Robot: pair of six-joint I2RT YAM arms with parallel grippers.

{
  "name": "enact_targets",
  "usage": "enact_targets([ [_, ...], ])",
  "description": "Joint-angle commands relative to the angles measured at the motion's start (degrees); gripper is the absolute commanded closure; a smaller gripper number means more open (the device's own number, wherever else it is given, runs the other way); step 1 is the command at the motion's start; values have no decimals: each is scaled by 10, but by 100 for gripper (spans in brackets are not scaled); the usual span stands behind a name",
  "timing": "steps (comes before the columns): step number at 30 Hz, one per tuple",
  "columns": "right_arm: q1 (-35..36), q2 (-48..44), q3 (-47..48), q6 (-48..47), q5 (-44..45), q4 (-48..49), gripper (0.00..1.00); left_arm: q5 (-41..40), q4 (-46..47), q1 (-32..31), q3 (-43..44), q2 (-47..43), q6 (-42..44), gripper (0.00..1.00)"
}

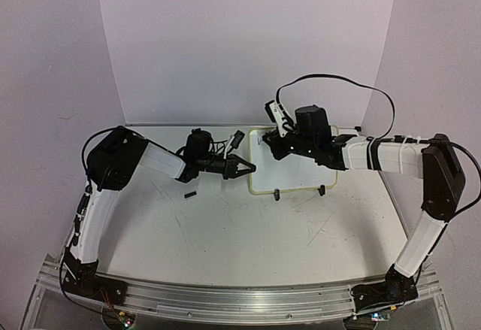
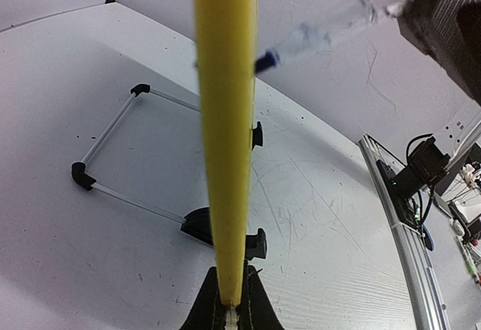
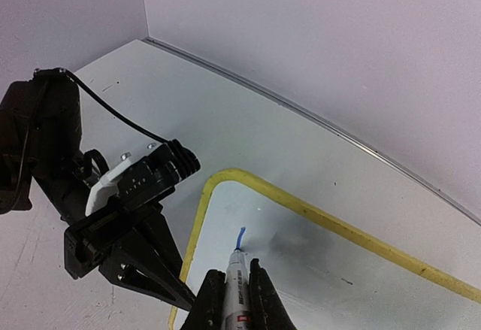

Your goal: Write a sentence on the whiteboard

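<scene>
Nearest to us runs the aluminium rail (image 1: 240,301) that carries both arm bases along the lower edge of the overhead view, with the scratched white tabletop (image 1: 225,240) beyond it. At far left, the left arm (image 1: 98,210) rises from its base, bends at a black elbow and reaches rightward across the table. Just in front of its forearm we note a small black piece (image 1: 190,194) lying loose on the tabletop. Moving right, the left gripper (image 1: 248,168) meets the left short edge of the whiteboard (image 1: 293,176). Its wrist view shows the fingers (image 2: 201,311) clenched on the board's yellow rim, which runs up the middle of that picture. We find the whiteboard on the tabletop slightly right of centre, toward the back wall, with its two black clip feet (image 1: 277,193) on the long edge facing the bases. Over the board's far left corner hangs the right gripper (image 3: 236,281), its fingers pinched tight around a marker (image 3: 237,300). The marker's blue tip (image 3: 240,234) points at the white writing surface just inside the rounded yellow corner, and we cannot tell whether tip and surface touch. At far right, the right arm (image 1: 421,195) climbs from its base and folds leftward over the board, and a black cable (image 1: 353,82) loops above its forearm.
</scene>
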Motion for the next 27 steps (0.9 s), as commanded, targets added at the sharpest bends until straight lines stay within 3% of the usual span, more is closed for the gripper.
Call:
enact_targets([
  [1, 4, -30, -20, 11, 11, 12, 100, -16, -70, -7, 4, -4, 45, 100],
  [17, 12, -59, -3, 14, 8, 22, 100, -16, -81, -9, 10, 0, 48, 100],
  [27, 9, -25, 23, 9, 16, 22, 100, -15, -85, -10, 14, 1, 51, 100],
])
